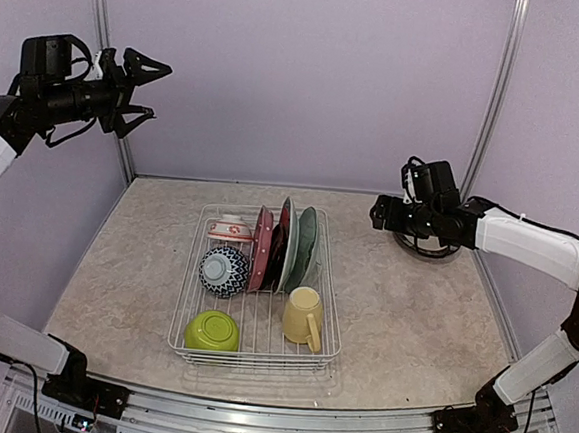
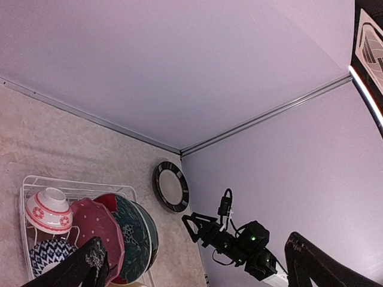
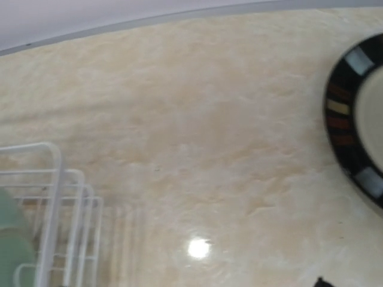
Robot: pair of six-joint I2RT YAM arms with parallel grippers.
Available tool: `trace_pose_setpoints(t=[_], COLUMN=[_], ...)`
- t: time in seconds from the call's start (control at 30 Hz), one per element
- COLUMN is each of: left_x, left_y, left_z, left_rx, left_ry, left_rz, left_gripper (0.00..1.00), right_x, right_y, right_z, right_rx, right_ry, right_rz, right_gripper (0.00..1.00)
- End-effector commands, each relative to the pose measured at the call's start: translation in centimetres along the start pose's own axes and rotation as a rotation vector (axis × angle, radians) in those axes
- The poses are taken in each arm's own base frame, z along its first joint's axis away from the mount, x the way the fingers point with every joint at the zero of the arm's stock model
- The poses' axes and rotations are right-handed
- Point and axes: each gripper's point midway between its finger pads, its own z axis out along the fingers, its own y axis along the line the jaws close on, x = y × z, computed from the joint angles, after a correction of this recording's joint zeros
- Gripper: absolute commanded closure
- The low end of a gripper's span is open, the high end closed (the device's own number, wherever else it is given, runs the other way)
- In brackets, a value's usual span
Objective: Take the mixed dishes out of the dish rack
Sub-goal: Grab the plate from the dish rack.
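Note:
The white wire dish rack (image 1: 184, 314) stands mid-table. It holds a red-white bowl (image 1: 230, 228), a blue-patterned bowl (image 1: 224, 271), a lime green bowl (image 1: 211, 331), a pale yellow mug (image 1: 304, 316) and upright plates: pink dotted (image 1: 260, 250), red (image 1: 285, 216), dark green (image 1: 291, 252). My left gripper (image 1: 144, 90) is open and empty, raised high at the far left; its fingers (image 2: 90, 263) spread wide in the left wrist view. My right gripper (image 1: 377, 211) is open and empty, above the table right of the rack.
A black-rimmed plate (image 1: 437, 252) lies flat on the table at the back right, under my right arm; it also shows in the left wrist view (image 2: 170, 186) and the right wrist view (image 3: 347, 119). The rack's corner (image 3: 54, 179) shows in the right wrist view.

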Motion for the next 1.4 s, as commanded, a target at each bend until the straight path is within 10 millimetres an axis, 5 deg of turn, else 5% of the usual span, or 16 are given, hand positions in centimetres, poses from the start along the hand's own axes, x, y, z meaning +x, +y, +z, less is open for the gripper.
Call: trace_pose_setpoints(t=[0.0,0.2,0.33,0.5,1.37], left_x=[-1.8,-4.3,-3.9,-3.1,-1.2], left_y=[1.9,7.1,9.6,10.7,10.2], left_z=[-0.9,-1.6,-1.5,-1.3,-0.9], left_rx=[-0.094,-0.236,-0.310,-0.299,-0.309], left_ry=[-0.077,-0.155,-0.171,-0.146,-0.107], left_rz=[0.153,0.229,0.329,0.379,0.467], left_gripper=[0.01,0.01,0.01,0.01,0.01], right_x=[0.5,0.4,0.8,2.0,5.7], right_y=[1.5,6.3,10.4,13.0,14.2], right_z=[-0.3,-1.2,-1.5,-1.2,1.6], right_rx=[0.021,-0.059,-0.108,-0.091,0.307], right_ry=[0.031,0.007,0.016,0.064,0.125], right_rz=[-0.022,-0.035,-0.069,-0.071,-0.110], right_gripper=[0.15,0.16,0.16,0.17,0.55])
